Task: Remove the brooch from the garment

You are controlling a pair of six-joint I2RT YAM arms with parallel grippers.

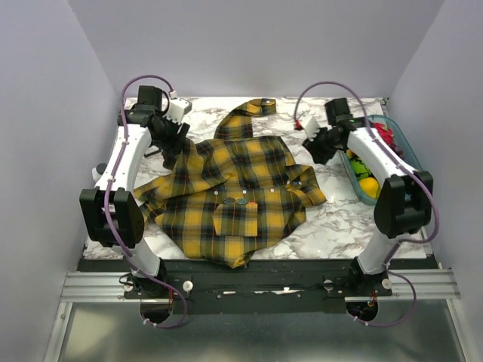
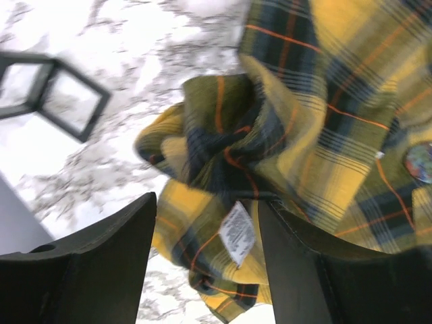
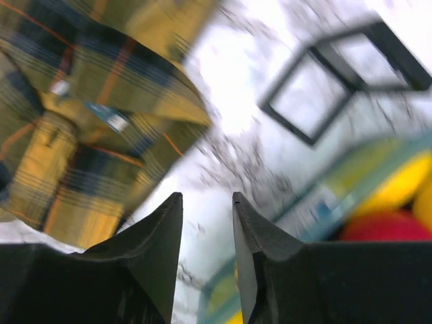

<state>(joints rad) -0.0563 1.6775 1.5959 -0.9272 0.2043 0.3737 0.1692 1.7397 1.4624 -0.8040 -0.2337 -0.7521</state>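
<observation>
The yellow and dark plaid garment lies spread on the marble table. A small round dark disc on its chest looks like the brooch. In the left wrist view a round teal disc shows on the cloth at the right edge. My left gripper is open over a bunched fold of the garment. White marble shows through a gap in the cloth between its fingers. My right gripper is open and empty above bare marble, to the right of the garment.
A teal bin with yellow and red items stands at the right edge and shows blurred in the right wrist view. Black square frames lie on the marble near each gripper. Grey walls enclose the table.
</observation>
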